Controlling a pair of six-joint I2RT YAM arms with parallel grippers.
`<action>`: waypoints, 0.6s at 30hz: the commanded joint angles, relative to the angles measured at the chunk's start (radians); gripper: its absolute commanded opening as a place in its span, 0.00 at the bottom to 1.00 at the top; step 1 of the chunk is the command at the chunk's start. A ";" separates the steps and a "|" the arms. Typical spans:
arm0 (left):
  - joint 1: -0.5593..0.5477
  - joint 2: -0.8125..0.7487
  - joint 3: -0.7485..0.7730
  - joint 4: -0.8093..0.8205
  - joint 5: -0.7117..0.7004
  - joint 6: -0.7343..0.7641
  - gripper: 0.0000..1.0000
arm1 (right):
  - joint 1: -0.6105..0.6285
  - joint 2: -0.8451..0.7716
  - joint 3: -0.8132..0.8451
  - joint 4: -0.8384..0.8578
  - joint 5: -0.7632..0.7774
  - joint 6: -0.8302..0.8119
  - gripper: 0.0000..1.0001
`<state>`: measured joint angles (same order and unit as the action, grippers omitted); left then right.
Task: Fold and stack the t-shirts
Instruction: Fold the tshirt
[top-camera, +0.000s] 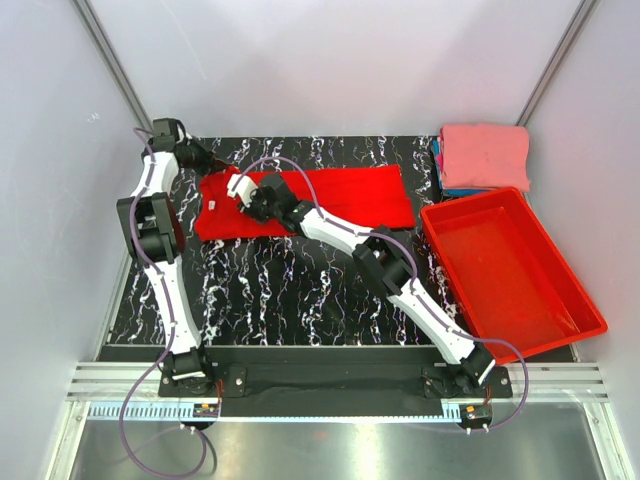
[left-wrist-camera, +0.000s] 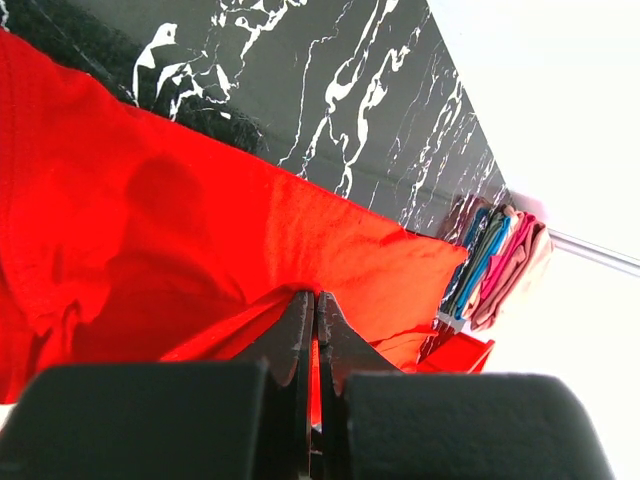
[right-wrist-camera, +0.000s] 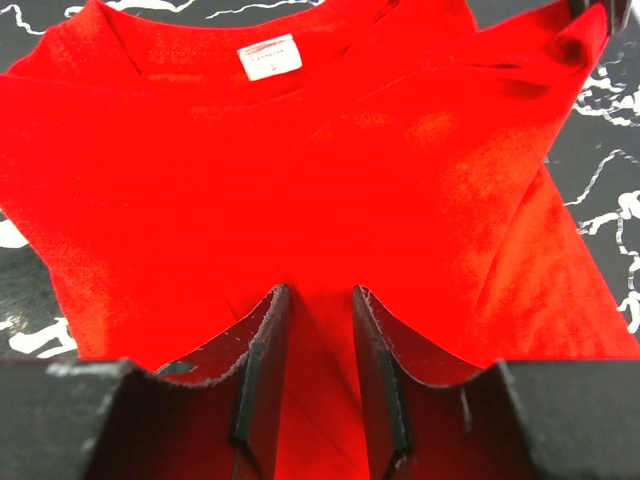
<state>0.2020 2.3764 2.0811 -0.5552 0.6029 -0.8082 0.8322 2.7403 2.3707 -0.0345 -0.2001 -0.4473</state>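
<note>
A bright red t-shirt (top-camera: 340, 195) lies folded into a long band across the far part of the table, with its collar end at the left. My left gripper (top-camera: 203, 160) is at the far left corner, shut on a fold of this shirt (left-wrist-camera: 150, 230), and a thin strip of red shows between its jaws (left-wrist-camera: 316, 297). My right gripper (top-camera: 240, 190) stands over the collar end with its jaws (right-wrist-camera: 320, 292) apart. Red cloth (right-wrist-camera: 300, 170) lies between them, and the white neck label (right-wrist-camera: 270, 57) is just ahead. A stack of folded t-shirts (top-camera: 483, 158), salmon-pink on top, sits at the far right.
A rigid red bin (top-camera: 510, 265) stands at the right edge, just in front of the folded stack (left-wrist-camera: 500, 265). The black marbled tabletop (top-camera: 290, 290) lies bare between the shirt and the arm bases. Grey walls close in the left, right and back.
</note>
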 joint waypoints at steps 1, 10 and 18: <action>-0.004 0.006 0.056 0.086 0.055 -0.023 0.00 | 0.013 -0.053 0.013 0.057 0.040 -0.033 0.39; -0.016 0.012 0.019 0.264 0.127 -0.051 0.00 | 0.013 -0.030 0.016 0.107 0.142 -0.002 0.24; -0.013 0.081 0.036 0.204 0.069 0.013 0.03 | 0.001 -0.241 -0.226 0.276 0.246 0.079 0.32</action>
<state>0.1867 2.4275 2.0811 -0.3595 0.6807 -0.8314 0.8352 2.6720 2.2215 0.0868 -0.0093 -0.4210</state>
